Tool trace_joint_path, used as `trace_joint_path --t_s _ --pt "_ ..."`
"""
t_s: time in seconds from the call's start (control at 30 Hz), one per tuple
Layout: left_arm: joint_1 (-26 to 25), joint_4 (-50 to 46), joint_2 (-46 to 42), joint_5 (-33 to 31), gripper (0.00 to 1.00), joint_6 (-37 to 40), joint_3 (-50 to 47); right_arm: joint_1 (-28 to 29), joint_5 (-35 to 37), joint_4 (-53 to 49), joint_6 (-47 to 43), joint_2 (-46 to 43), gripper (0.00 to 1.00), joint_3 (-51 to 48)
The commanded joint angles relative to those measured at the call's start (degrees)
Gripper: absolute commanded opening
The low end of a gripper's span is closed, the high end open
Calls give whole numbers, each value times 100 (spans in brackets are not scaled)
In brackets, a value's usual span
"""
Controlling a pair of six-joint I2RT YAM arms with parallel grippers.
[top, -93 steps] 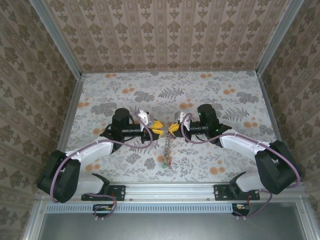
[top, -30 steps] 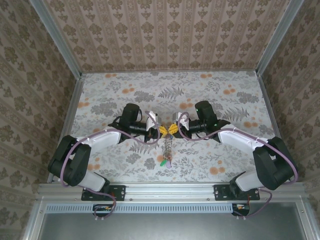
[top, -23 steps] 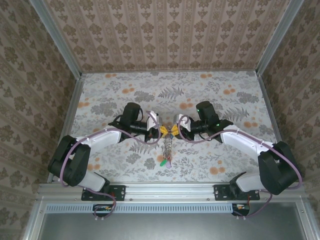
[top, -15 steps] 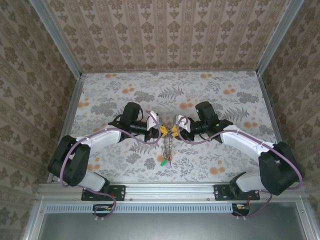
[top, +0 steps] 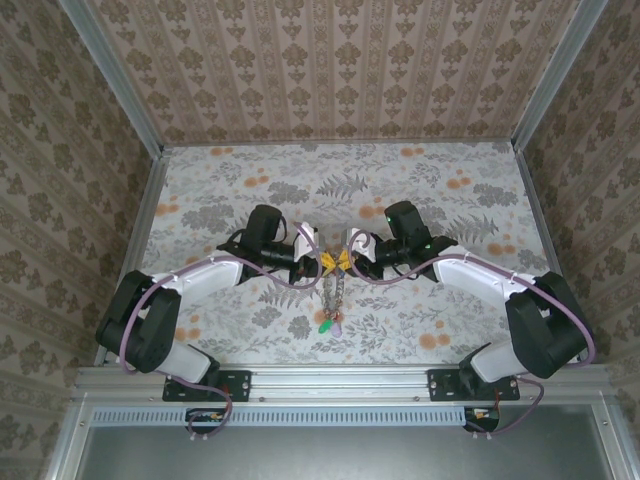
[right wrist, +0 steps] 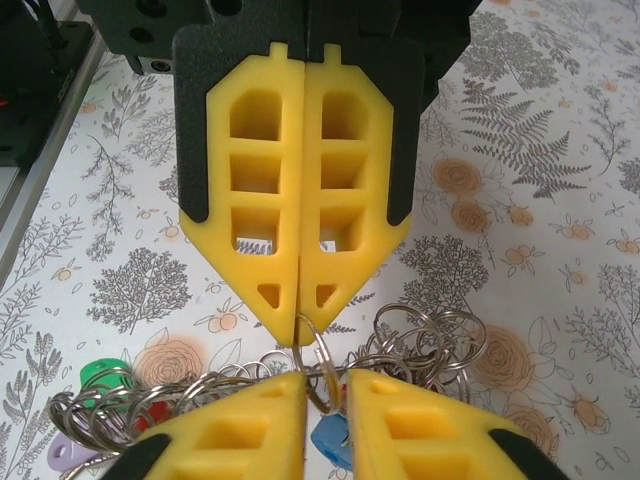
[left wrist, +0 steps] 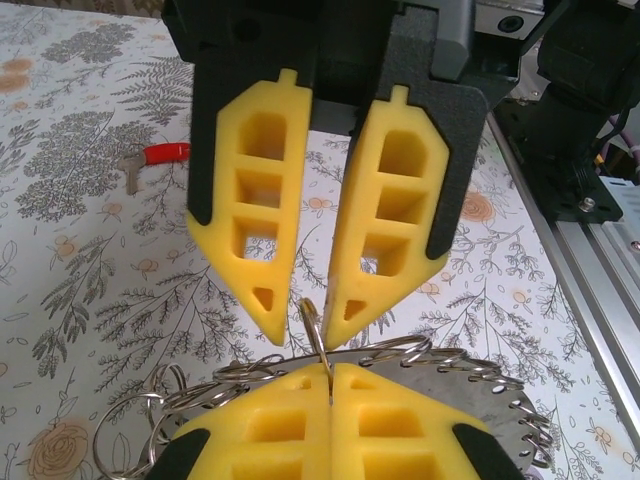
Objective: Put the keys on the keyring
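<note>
**Keyring Pinched Between the 2 Grippers at Mid-Table**

The keyring (top: 334, 292) sat at the middle of the table (top: 450, 190), its bunch of rings and keys trailing from the meeting fingertips toward the near edge. In the left wrist view its grey plate edged with small metal rings curved just beneath the yellow fingers. In the right wrist view a cluster of small rings (right wrist: 425, 335) lay just right of them.

1 thin ring rose from the bunch. The left gripper (top: 326, 262) had its fingers (right wrist: 255, 200) pressed flat together on that wire, with no gap showing between the pads (left wrist: 400, 420). The right gripper (top: 346, 260) faced it tip to tip. Its 2 fingers (left wrist: 255, 210) stood slightly apart with the same ring in the narrow gap (right wrist: 323, 380). We could not tell whether they touched it.

A green tag (right wrist: 100, 378) and a purple tag (right wrist: 68, 452) lay at the left end of the bunch. A blue tag (right wrist: 325, 440) showed under the right fingers, and we could not tell what it hung from.

1 red-tagged key (left wrist: 160, 154) lay alone on the table, well apart from the keyring, beyond the right gripper.
</note>
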Motion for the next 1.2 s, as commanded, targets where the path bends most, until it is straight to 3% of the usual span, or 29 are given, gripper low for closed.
trace_joint_path --t_s 0.0,0.13,0.17,0.3,0.47,0.97,1.17 --pt "-28 -24 -134 108 0 146 147 31 62 -50 -113 -13 11 110" --pt "-28 -27 -108 72 0 153 149 30 58 -78 -135 -16 2 136" --pt "-28 -28 -96 72 4 153 153 25 36 -58 -131 -21 1 134" --pt "-36 12 -5 131 14 114 182 25 -168 81 -18 -12 0 127" --pt "-45 97 62 143 18 89 206 17 -345 193 125 23 0 118" --pt "-63 25 153 2 19 122 180 -54 -583 361 444 58 0 140" --pt "-124 99 212 52 15 87 236 -55 -619 370 534 102 0 178"
